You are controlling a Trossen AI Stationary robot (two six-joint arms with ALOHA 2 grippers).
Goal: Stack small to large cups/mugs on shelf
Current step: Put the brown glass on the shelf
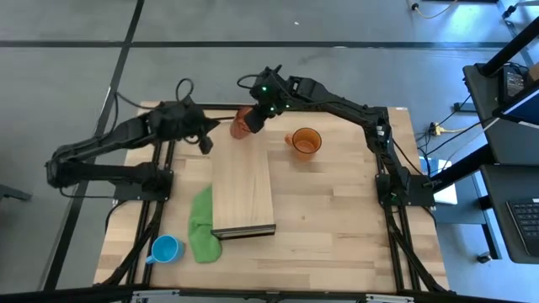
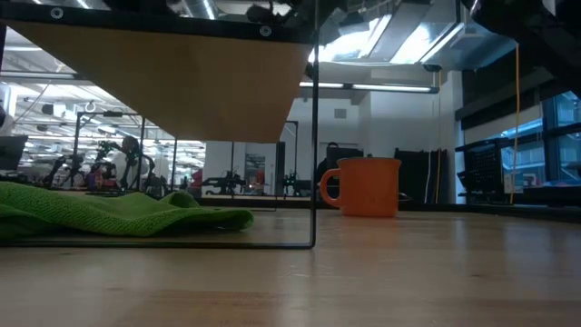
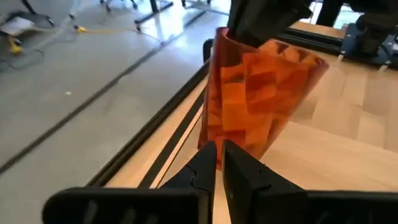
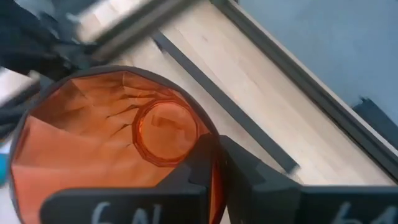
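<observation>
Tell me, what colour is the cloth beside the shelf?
Green cloth, clearest in the high view.

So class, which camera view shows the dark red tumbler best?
The left wrist view: the tumbler shows side-on, faceted wall and rim clear. The right wrist view looks into it, with the right end effector shut on its rim. The high view shows it small; the low view shows none.

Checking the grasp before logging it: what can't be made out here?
The blue mug: not seen in the low view.
</observation>
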